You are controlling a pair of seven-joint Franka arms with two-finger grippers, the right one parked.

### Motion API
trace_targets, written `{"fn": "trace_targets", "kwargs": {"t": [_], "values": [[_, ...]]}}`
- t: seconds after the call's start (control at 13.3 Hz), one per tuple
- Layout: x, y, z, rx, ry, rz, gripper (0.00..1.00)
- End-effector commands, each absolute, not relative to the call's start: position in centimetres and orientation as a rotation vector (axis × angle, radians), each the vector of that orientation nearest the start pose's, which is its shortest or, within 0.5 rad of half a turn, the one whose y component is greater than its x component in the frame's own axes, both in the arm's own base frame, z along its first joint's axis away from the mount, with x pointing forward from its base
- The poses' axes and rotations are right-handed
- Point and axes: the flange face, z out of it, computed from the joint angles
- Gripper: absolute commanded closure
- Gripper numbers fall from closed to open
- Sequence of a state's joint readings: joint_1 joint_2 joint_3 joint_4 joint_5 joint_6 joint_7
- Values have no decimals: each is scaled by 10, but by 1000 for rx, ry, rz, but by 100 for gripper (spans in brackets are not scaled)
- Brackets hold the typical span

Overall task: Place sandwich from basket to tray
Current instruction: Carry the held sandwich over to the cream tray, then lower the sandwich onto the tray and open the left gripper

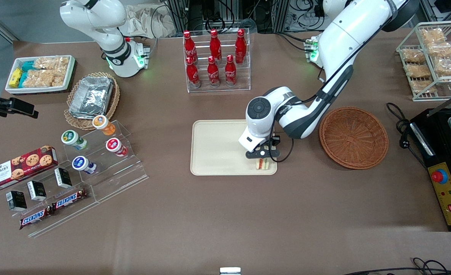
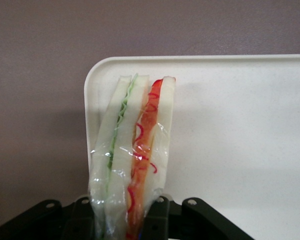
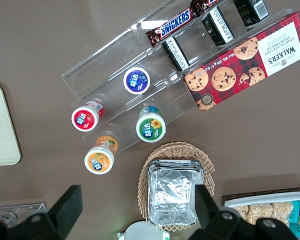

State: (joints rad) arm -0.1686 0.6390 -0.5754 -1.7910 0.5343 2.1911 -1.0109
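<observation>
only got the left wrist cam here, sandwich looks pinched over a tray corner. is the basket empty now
Observer: Yes. In the front view the basket holds nothing; it sits beside the tray, toward the working arm's end of the table.
Operator: which corner of the tray am i over
Observer: The gripper is at the corner nearest the front camera on the basket's side, with the sandwich just inside the rim.
Operator: rest of the tray free?
Observer: The front view shows no other item on it.
Operator: anything close by i could bump
Observer: The nearest other thing is the empty basket beside the tray, with bare table between.
</observation>
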Motion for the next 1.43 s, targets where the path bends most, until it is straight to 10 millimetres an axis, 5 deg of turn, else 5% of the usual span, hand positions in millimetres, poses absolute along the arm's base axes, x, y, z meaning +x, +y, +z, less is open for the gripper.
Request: {"fn": "trace_targets", "kwargs": {"t": [0.0, 0.07, 0.15, 0.22, 0.67, 1.2, 1.35], "values": [[508, -407, 224, -3017, -9, -34, 98], [507, -407, 222, -3013, 3, -41, 89], [507, -407, 219, -3012, 3, -31, 58], [507, -407, 217, -3007, 17, -41, 1], [519, -407, 238, -3010, -9, -87, 0], [538, -395, 397, -3009, -298, -191, 0], [535, -367, 448, -2981, -391, -168, 0]]}}
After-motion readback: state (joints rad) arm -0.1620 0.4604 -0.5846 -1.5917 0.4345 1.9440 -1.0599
